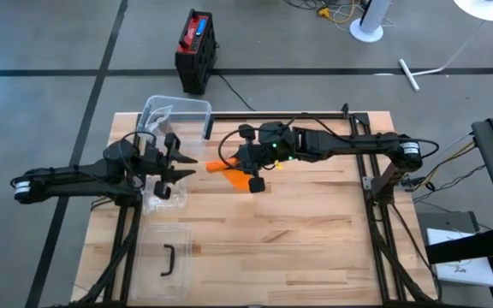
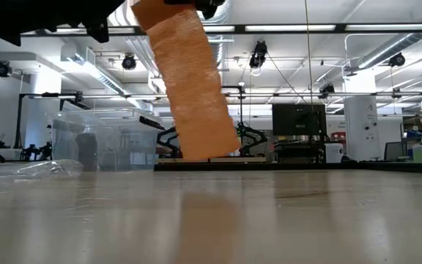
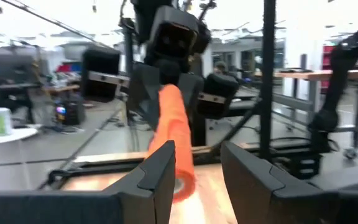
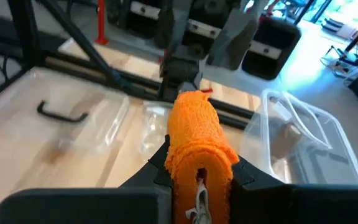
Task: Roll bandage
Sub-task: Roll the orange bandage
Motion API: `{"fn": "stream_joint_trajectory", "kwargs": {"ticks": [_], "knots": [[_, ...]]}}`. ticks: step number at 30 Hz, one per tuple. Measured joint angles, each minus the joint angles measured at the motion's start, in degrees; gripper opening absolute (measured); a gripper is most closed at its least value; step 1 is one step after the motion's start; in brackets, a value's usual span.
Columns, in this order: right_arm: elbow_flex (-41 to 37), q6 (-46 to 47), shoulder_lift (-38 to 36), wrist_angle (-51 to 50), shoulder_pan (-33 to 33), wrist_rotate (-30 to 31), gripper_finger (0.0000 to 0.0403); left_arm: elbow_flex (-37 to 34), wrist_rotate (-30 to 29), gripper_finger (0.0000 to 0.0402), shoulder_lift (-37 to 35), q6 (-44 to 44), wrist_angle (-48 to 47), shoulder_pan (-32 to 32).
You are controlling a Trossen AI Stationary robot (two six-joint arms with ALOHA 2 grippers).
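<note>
i work with two grippers over a pale wooden tabletop (image 1: 315,222). my right gripper (image 1: 256,168) sits just left of the centre of the high view, and its fingers are clamped narrow on one end of the orange bandage (image 1: 234,171). in the right wrist view the bandage (image 4: 197,140) bunches up thick between my two fingers at the bottom centre and runs away from the camera toward the other arm.

my left gripper (image 1: 176,167) is at the left-centre of the high view, pointing at the bandage's far end. in the left wrist view its fingers (image 3: 160,171) stand partly apart, with that end of the bandage (image 3: 176,143) just beyond their tips.

in the low view the bandage (image 2: 189,81) hangs as a broad orange strip from the top centre, tilted, its lower end above the tabletop (image 2: 269,213).

a clear plastic box (image 1: 174,120) stands at the upper left of the tabletop in the high view, and its clear lid (image 1: 165,257) with a dark handle lies at the lower left.
</note>
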Motion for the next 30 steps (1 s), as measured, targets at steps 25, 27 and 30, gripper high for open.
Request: {"fn": "stream_joint_trajectory", "kwargs": {"ticks": [25,27,30], "knots": [[-27.12,12.53,-11.03,31.53,-0.54,-1.53,0.0048,-3.09,1.89,0.0134,7.50,0.79,16.25,0.08],[-26.93,12.49,-11.10,34.71,-0.77,-1.54,0.0048,-3.76,1.89,0.0143,6.29,0.64,15.99,0.08],[-25.05,11.00,-10.50,35.68,-0.85,-1.53,0.0048,-4.07,1.82,0.0157,5.64,-0.24,15.54,0.08]]}}
